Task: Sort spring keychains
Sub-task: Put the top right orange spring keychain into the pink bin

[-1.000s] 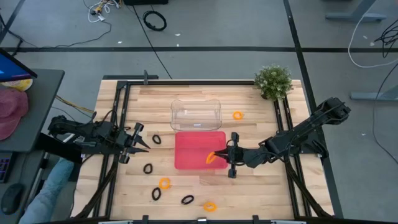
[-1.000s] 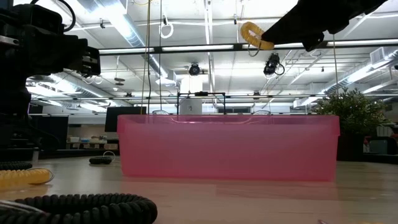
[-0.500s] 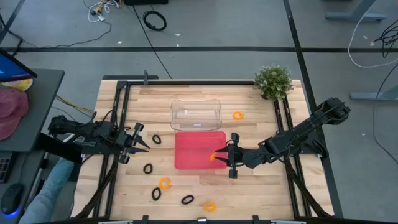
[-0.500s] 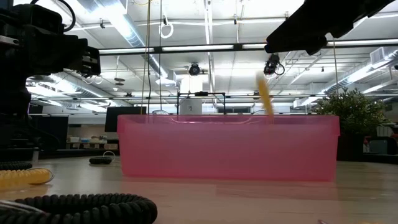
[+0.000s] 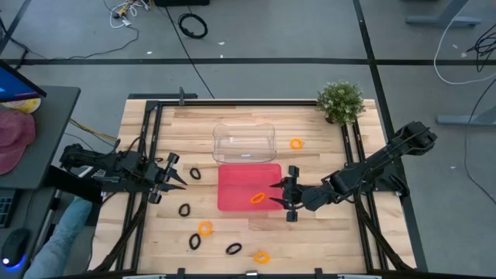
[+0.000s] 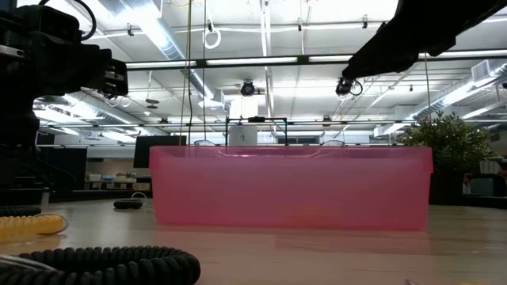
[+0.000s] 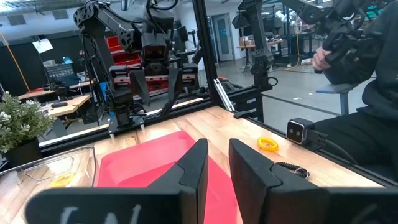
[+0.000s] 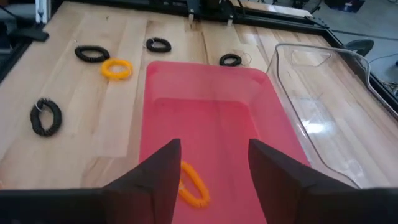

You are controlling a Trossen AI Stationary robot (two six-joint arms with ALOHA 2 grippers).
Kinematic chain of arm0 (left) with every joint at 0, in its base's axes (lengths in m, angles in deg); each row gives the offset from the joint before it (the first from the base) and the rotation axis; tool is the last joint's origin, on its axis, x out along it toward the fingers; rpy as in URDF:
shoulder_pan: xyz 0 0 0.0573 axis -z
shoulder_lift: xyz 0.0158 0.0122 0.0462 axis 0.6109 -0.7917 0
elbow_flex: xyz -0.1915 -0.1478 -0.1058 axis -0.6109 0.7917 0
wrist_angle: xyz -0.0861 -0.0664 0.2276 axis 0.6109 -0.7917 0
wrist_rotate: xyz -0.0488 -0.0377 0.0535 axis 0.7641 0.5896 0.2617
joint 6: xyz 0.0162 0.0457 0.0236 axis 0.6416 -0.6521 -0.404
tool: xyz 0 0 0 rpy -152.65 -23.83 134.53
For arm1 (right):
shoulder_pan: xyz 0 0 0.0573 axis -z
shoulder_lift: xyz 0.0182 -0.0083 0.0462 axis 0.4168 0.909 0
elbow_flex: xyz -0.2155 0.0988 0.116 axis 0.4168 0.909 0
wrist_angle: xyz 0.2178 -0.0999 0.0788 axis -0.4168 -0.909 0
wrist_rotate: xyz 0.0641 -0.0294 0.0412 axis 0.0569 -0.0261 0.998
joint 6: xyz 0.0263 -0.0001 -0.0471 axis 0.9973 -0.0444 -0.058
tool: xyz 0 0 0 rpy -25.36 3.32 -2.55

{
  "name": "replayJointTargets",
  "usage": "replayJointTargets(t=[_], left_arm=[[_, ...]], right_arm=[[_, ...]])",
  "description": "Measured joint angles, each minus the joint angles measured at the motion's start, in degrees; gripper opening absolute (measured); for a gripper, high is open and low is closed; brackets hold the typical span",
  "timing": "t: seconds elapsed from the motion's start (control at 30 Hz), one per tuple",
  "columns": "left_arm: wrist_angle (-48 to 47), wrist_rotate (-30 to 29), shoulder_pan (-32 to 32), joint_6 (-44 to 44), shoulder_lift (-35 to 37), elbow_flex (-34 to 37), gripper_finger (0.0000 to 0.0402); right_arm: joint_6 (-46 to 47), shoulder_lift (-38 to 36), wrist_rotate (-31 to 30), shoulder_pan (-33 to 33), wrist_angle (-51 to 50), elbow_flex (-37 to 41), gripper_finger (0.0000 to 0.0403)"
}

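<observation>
The right gripper (image 5: 276,198) has its jaws spread apart with nothing between them; it hangs over the right edge of the red tray (image 5: 229,177). Directly beneath it, one orange spring keychain (image 5: 258,198) lies loose on the tray floor, and the wrist view shows the same orange coil (image 8: 190,180) lying between the two dark fingers but well below them. The open jaws above a loose coil suggest it was let go here, so the tray appears to serve as the bin for orange ones.

That is the only thing in the red tray. Behind it stands a clear plastic tub (image 5: 244,142), touching or just beside the tray's far edge; it looks empty, perhaps meant for the black coils.

Three more orange keychains lie on the bare wooden table (image 5: 325,240): one (image 5: 296,143) just right of the clear tub, one (image 5: 204,228) near the tray's front left corner, one (image 5: 261,256) at the front edge. Four black keychains lie left and in front of the tray: (image 5: 194,174), (image 5: 184,209), (image 5: 194,241), (image 5: 233,249).

The left gripper (image 5: 175,181) waits at the table's left side near a black coil, its jaws nearly together, a narrow gap between them, holding nothing.
</observation>
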Motion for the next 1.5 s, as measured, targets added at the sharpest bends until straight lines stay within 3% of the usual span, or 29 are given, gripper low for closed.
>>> replayJointTargets(t=[0.3,0.63,0.83,1.1,1.5], left_arm=[[0.01,0.00,0.00,-0.01,0.00,0.00,0.0069],[-0.01,0.00,0.01,-0.01,0.00,0.00,0.0069],[0.01,0.00,0.01,-0.01,0.01,0.00,0.0069],[-0.10,0.00,-0.02,-0.01,-0.01,0.00,0.0069],[-0.02,-0.02,0.00,-0.01,0.01,0.00,0.0069]], right_arm=[[-7.90,0.00,-0.16,0.00,-0.28,0.00,0.0176],[-2.28,-0.01,0.24,0.67,-5.88,0.00,0.0150],[0.89,-0.85,0.88,5.08,-15.34,0.00,0.0145],[-0.57,-3.21,6.59,12.00,-19.12,-0.07,0.0145],[4.75,-5.38,7.79,22.85,-31.04,-0.06,0.0145]])
